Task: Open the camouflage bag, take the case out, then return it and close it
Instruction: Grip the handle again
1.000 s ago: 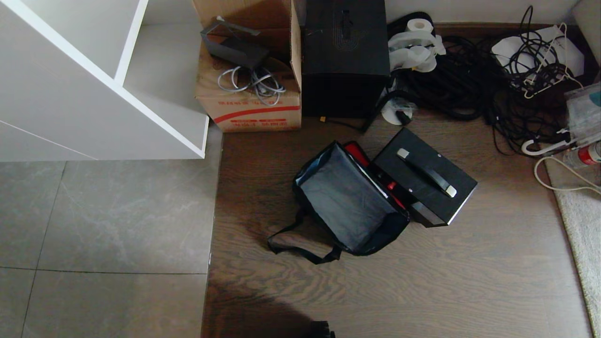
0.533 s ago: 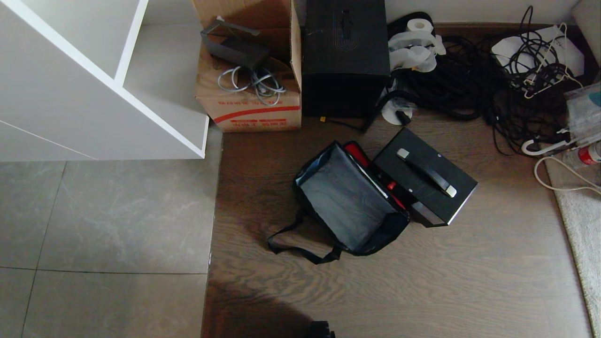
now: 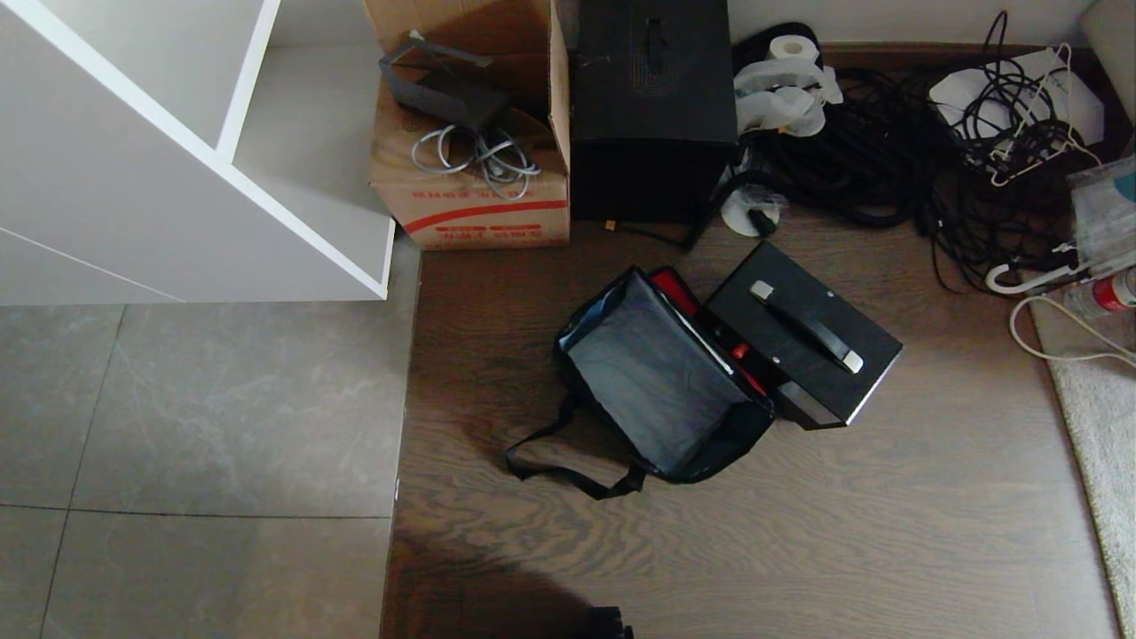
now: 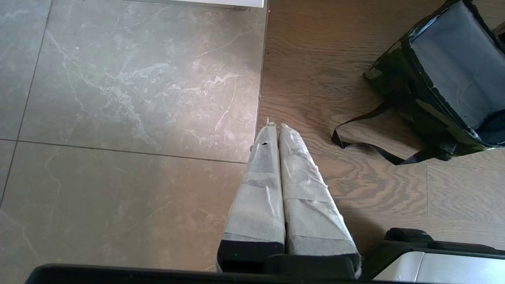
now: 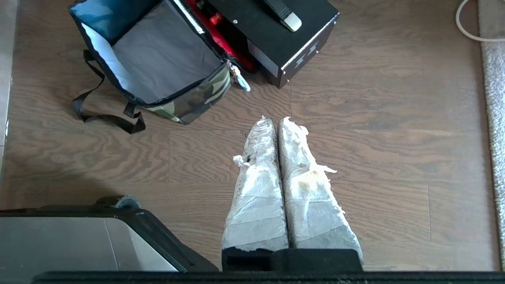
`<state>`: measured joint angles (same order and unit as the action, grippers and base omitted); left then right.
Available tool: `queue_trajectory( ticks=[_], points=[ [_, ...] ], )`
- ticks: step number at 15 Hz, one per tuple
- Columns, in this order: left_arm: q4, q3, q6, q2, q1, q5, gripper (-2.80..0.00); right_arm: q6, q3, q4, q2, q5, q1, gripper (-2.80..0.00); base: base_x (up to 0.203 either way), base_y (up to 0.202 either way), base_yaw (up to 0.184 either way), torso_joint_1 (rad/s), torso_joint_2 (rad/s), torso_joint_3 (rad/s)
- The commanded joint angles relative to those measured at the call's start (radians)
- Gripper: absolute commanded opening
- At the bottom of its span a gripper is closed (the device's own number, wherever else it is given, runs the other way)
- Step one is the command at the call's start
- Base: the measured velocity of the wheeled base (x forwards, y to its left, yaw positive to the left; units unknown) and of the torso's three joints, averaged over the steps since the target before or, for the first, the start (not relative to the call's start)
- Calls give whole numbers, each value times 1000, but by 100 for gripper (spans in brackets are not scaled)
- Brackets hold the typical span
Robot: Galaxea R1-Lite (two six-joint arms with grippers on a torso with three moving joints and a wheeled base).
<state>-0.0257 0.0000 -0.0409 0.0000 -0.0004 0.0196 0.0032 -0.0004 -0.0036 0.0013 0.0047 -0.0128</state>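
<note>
The camouflage bag [image 3: 657, 382] stands unzipped on the wooden floor, its grey inside empty and its red-lined lid [image 3: 679, 293] folded back. The black case [image 3: 803, 333] with its handle up lies just right of the bag, partly on the red lid. In the right wrist view the bag [image 5: 193, 98], its white zipper pull [image 5: 241, 82] and the case [image 5: 276, 35] lie ahead of my right gripper [image 5: 275, 119], which is shut and empty above bare floor. My left gripper [image 4: 276, 126] is shut and empty too, near the tile edge, well apart from the bag [image 4: 446, 67]. Neither arm shows in the head view.
A black strap [image 3: 568, 470] trails from the bag towards me. Behind stand a cardboard box [image 3: 470, 177], a taller black box [image 3: 652, 115] and a tangle of cables [image 3: 887, 151]. A white shelf [image 3: 177, 151] is at the left, a pale rug [image 3: 1100, 417] at the right.
</note>
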Motion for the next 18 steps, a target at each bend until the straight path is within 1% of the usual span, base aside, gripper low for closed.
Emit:
queue_trajectory(
  ticks=[1,4,5,6,7,9,10,11,13,15,17,18],
  points=[
    [0,9,-1,0,-1,0,-280,0,-3,11,0,1,0,-280,0,0,0,0,0,0],
    [0,8,-1,0,0,0,-280,-1,-10,13,0,5,0,-280,0,0,0,0,0,0],
    [0,9,-1,0,-1,0,-280,-2,-35,26,0,8,0,-280,0,0,0,0,0,0],
    [0,8,-1,0,0,0,-280,-3,-93,64,0,22,0,-280,0,0,0,0,0,0],
    [0,8,-1,0,0,0,-280,-3,-184,148,1,47,0,-280,0,0,0,0,0,0],
    [0,8,-1,0,0,0,-280,0,-438,414,43,91,2,-280,0,0,0,0,0,0],
    [0,8,-1,0,0,0,-280,6,-529,490,106,105,2,-280,0,0,0,0,0,0],
    [0,8,-1,0,-1,0,-280,12,-588,524,206,123,3,-280,0,0,0,0,0,0],
    [0,9,-1,0,0,0,-280,21,-662,534,443,165,4,-280,0,0,0,0,0,0],
    [0,8,-1,0,0,0,-280,26,-714,509,665,242,5,-280,0,0,0,0,0,0],
    [0,9,-1,0,-1,0,-280,31,-753,458,822,302,5,-280,0,0,0,0,0,0],
    [0,8,-1,0,0,0,-280,42,-759,427,868,332,5,-280,0,0,0,0,0,0]
  ],
)
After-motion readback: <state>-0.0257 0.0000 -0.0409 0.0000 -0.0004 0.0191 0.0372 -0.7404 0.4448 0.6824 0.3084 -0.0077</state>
